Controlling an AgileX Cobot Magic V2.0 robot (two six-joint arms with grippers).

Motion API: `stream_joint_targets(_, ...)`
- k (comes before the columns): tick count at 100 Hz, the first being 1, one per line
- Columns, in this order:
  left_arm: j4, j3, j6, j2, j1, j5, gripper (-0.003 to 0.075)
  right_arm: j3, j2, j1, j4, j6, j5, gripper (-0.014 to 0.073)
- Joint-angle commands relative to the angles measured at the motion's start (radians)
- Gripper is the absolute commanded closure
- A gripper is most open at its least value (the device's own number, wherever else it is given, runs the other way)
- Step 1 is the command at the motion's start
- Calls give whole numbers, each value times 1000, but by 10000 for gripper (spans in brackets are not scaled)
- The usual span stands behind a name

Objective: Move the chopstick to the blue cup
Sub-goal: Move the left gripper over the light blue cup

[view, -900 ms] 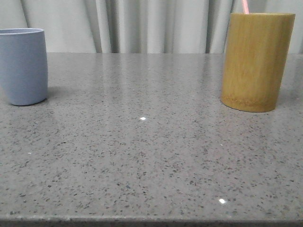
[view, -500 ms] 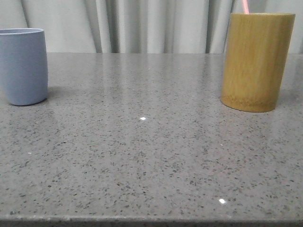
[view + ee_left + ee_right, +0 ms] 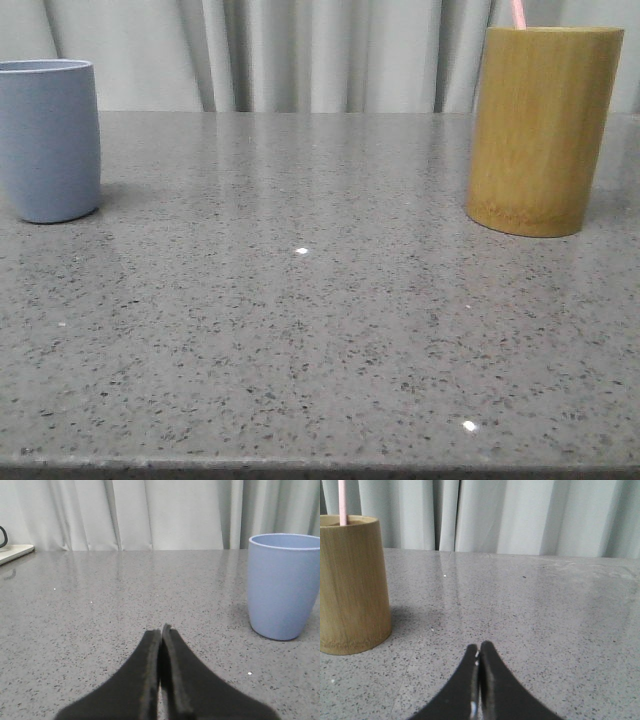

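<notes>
**Nothing moved yet: the chopstick is in the bamboo holder**

Start with what is nearest you. Your left claw sits low over the grey speckled surface, its two black fingers pressed together with nothing between them. Your right claw is the same: clenched, empty, resting low over the surface. Neither one touches a container.

Further out, the blue cup stands upright on the left side of the surface. In the left wrist view it is ahead of the left claw and off to one side, apart from it. Its inside is hidden from these angles, so you cannot confirm what it holds, though nothing sticks out above its rim.

On the right side, well apart from the cup, stands the bamboo holder, taller and wider. The chopstick is inside it; just a short pink length rises above the rim. In the right wrist view that length runs nearly straight up. So its long axis is close to vertical, with a slight lean in the front view, and the visible end points upward. The lower end is hidden in the holder.

As for progress, judge the task as not begun: grasping, lifting out, carrying across and dropping into the cup are all left. The right claw is the nearer one to the holder, and it would need to open first.
</notes>
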Motion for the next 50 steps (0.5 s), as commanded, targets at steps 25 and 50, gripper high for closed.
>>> stream_joint_targets(25, -20, -176, -12, 21, 3, 73, 739, -137, 7, -5, 51, 13, 66, 655)
stream_joint_targets(50, -20, -432, -12, 209, 1, 152, 738, -377, 145, -5, 50, 12, 330, 641)
